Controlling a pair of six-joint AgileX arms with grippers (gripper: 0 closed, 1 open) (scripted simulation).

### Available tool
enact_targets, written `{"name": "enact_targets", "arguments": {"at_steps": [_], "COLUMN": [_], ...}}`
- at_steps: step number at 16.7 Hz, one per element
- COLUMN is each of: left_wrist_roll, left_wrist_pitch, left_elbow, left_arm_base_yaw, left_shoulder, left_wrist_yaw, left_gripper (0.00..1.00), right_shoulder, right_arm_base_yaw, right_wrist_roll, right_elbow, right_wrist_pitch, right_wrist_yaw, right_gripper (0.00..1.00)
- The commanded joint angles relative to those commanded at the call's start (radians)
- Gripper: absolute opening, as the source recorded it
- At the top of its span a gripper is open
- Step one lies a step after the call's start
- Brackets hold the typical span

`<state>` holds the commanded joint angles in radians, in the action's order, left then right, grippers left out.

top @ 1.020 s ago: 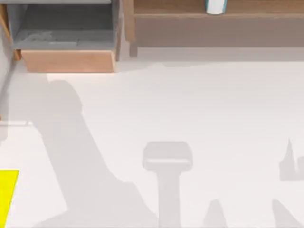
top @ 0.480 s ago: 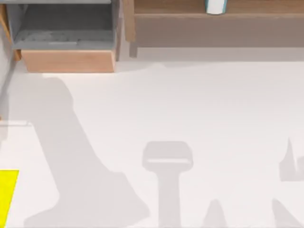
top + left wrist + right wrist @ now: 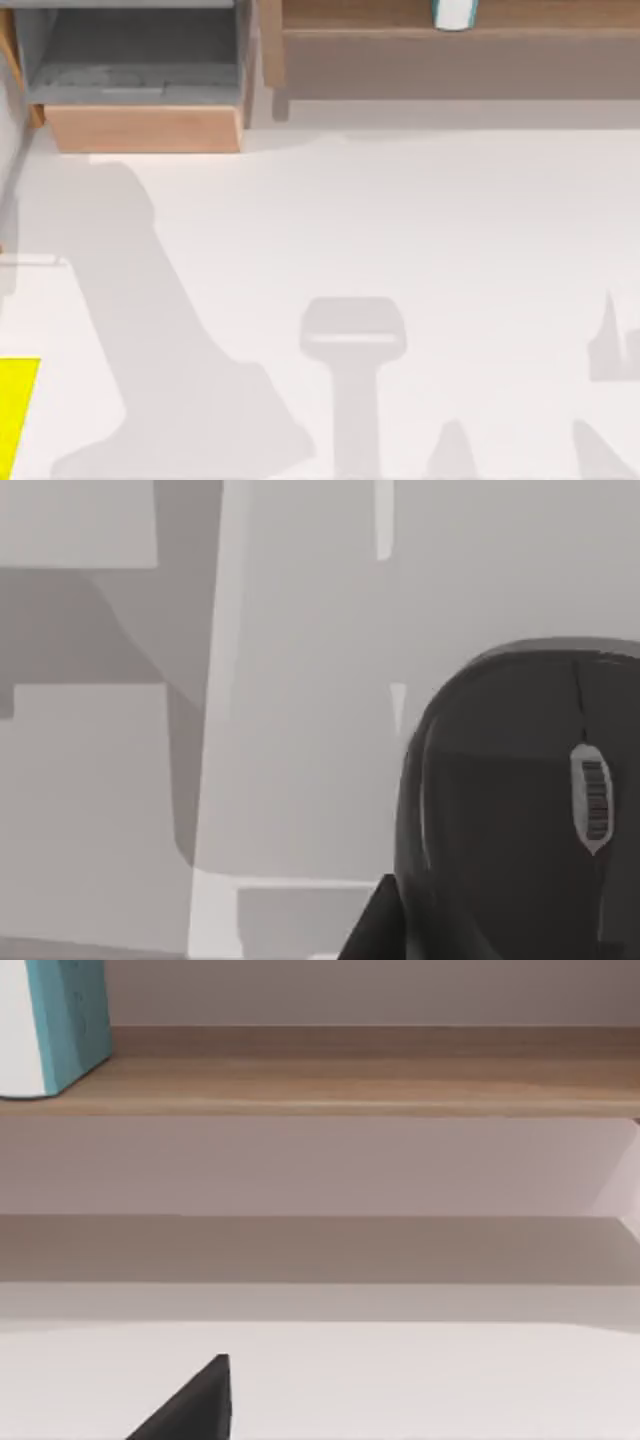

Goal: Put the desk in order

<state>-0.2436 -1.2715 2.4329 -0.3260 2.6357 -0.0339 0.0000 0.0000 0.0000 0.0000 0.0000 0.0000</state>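
Note:
The desk (image 3: pixel 430 220) is a wide white tabletop. At its back left stands a wooden drawer box (image 3: pixel 140 128), pulled open, with a grey lining. A light-brown shelf unit (image 3: pixel 450 50) runs along the back right, seen close as a wooden shelf (image 3: pixel 350 1085) in the right wrist view. A dark computer mouse (image 3: pixel 520 810) with a grey scroll wheel looms very near in the left wrist view, beside a dark edge of my left gripper (image 3: pixel 375 925). A dark tip of my right gripper (image 3: pixel 195 1405) hangs low over the white top, facing the shelf.
A white and teal container (image 3: pixel 455 12) stands on the shelf, also the teal one (image 3: pixel 65 1020) in the right wrist view. A yellow block (image 3: pixel 15 410) lies at the left front edge. Arm shadows fall across the front of the tabletop.
The large arm shadow on the left of the tabletop slid a little leftwards a second ago and has held still since. Nothing else has moved.

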Motion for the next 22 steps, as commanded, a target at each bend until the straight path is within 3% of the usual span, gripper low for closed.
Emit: {"name": "enact_targets", "arguments": {"at_steps": [3,4,15,22], "left_wrist_roll": [0.0,0.0,-0.007,-0.082], "left_wrist_pitch": [0.0,0.0,-0.002,0.041], "left_elbow": [0.0,0.0,0.004,-0.166], "left_arm_base_yaw": [0.0,0.0,-0.007,-0.013], "left_shoulder": [0.0,0.0,-0.026,-0.315], "left_wrist_yaw": [0.0,0.0,-0.001,-0.02], "left_gripper": [0.02,0.0,0.0,0.0], "right_shoulder": [0.0,0.0,0.0,0.0], "right_arm_base_yaw": [0.0,0.0,0.0,0.0], "right_wrist_roll": [0.0,0.0,0.0,0.0], "right_elbow": [0.0,0.0,0.0,0.0], "right_wrist_pitch": [0.0,0.0,0.0,0.0], "right_wrist_yaw": [0.0,0.0,0.0,0.0], "right_gripper": [1.0,1.0,1.0,1.0]}}
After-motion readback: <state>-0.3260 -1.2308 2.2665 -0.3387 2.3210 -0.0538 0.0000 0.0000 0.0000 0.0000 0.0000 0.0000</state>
